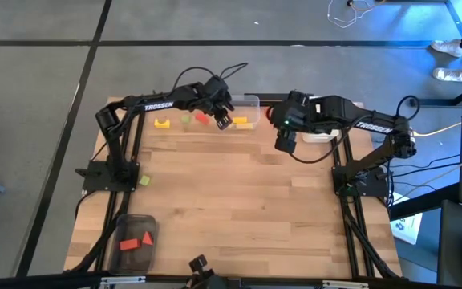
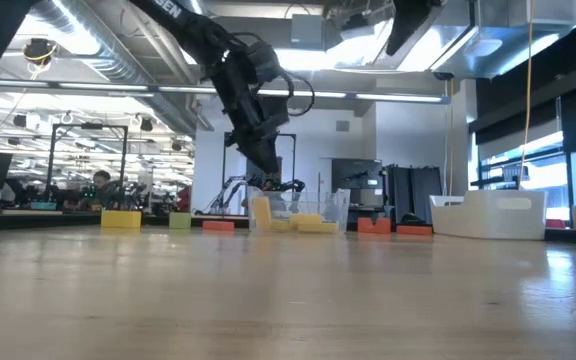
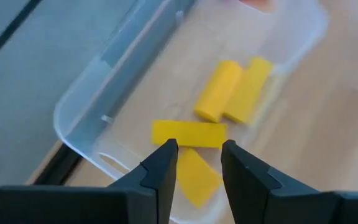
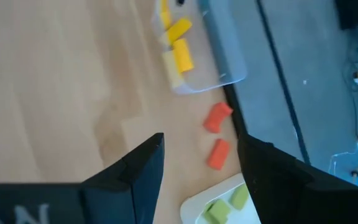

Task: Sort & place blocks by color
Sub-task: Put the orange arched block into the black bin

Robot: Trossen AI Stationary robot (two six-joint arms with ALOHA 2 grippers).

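Observation:
My left gripper [image 1: 224, 121] hangs open over a clear container [image 1: 251, 100] at the table's far edge. The container holds several yellow blocks: a bar [image 3: 189, 133] just beyond my fingertips, a cylinder [image 3: 218, 90], another bar [image 3: 248, 89] and a wedge [image 3: 197, 177]. The fingers touch none of them. My right gripper [image 1: 285, 141] is open and empty, raised above the table to the container's right. Two red blocks [image 4: 216, 116] [image 4: 217, 154] lie on the table below it. A yellow block [image 1: 162, 124], a green block [image 1: 186, 119] and a red block [image 1: 201, 119] lie left of the container.
A white tray [image 1: 321, 136] with green blocks [image 4: 229, 204] stands at the far right. A dark container [image 1: 123, 258] with red blocks [image 1: 135, 241] stands at the near left corner. A single green block [image 1: 145, 181] lies by the left arm's base. The table's middle is bare wood.

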